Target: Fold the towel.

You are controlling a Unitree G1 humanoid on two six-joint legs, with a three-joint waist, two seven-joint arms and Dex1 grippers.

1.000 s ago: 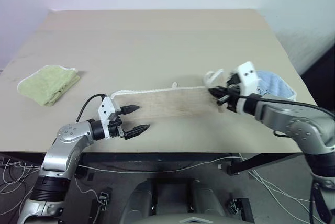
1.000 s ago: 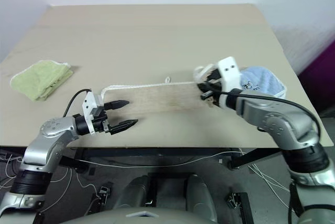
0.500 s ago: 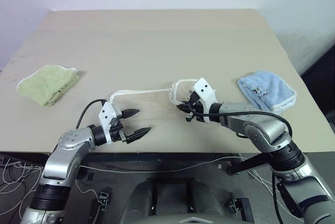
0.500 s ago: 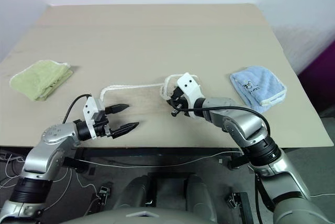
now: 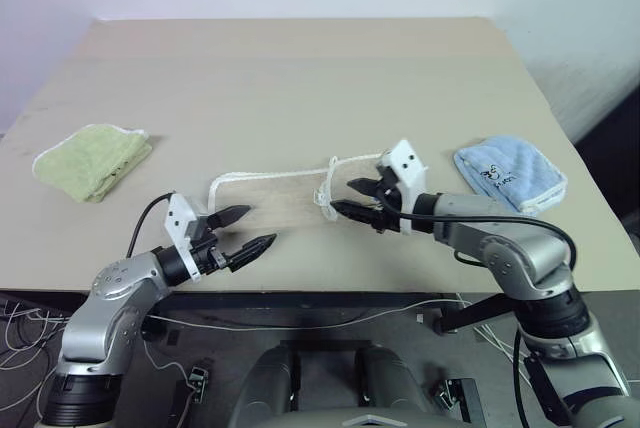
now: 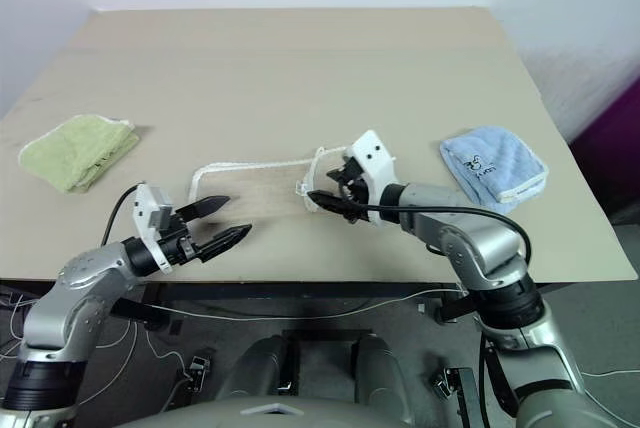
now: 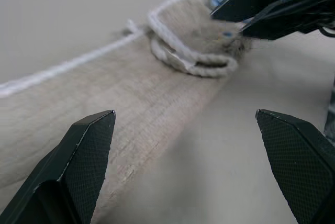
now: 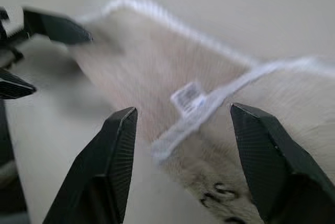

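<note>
Left gripper [image 5: 248, 229] and right gripper [image 5: 350, 199] are held level, fingers spread, pointed toward each other.

Towel [image 5: 285, 200]: beige terry cloth, nappy, matt (white corded edging). Desk [image 5: 300, 78]: smooth, matt tan surface. Left pincer [image 7: 191, 169]: black fingers [image 7: 84, 156], fine-textured pads. Green cloth [image 5: 90, 160], blue cloth [image 5: 510, 173]: soft terry.

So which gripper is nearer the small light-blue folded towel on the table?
Right. The right gripper hovers open over the beige terry towel's folded end, with the light-blue folded towel off to its right. The left gripper is at the beige towel's opposite end, much farther away.
</note>
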